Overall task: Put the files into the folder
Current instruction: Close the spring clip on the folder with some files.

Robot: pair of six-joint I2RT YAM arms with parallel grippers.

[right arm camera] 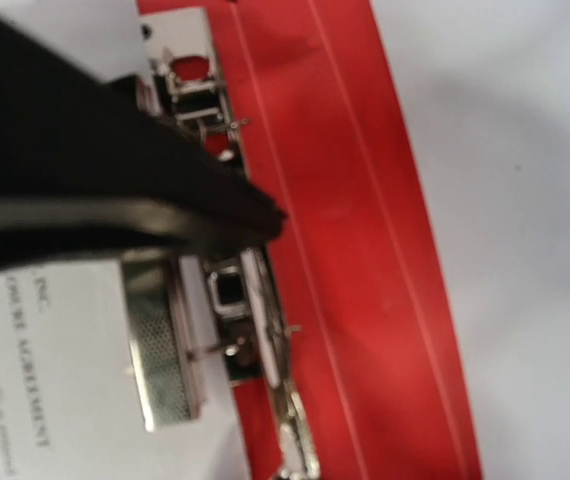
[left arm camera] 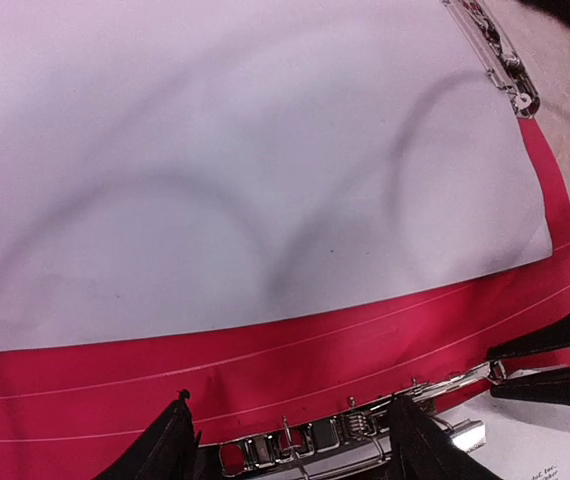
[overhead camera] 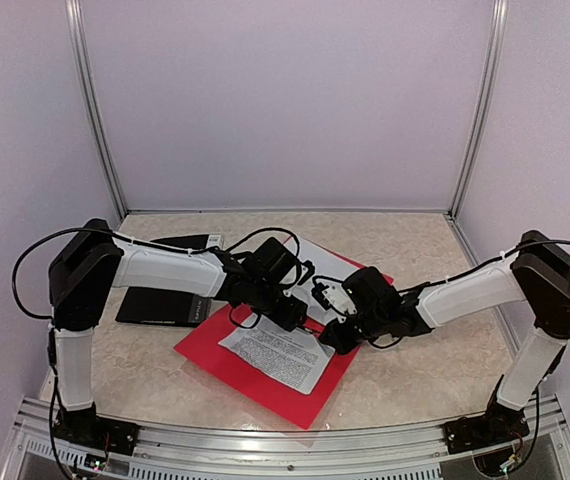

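Observation:
An open red folder [overhead camera: 265, 390] lies on the table. A printed sheet [overhead camera: 280, 350] rests on its near half and a blank white sheet [overhead camera: 317, 258] on its far half. My left gripper [overhead camera: 293, 312] is open; in the left wrist view [left arm camera: 295, 445] its fingers straddle the folder's metal clamp [left arm camera: 265, 452] beside the blank sheet [left arm camera: 245, 170]. My right gripper [overhead camera: 337, 338] is shut on the clamp's metal lever [left arm camera: 465, 380]. In the right wrist view [right arm camera: 270, 215] my left gripper reaches over the clamp plate [right arm camera: 160, 350], next to the printed sheet [right arm camera: 25, 400] and the red spine [right arm camera: 365, 250].
A black flat folder [overhead camera: 160, 305] lies left of the red one. White walls enclose the table on three sides.

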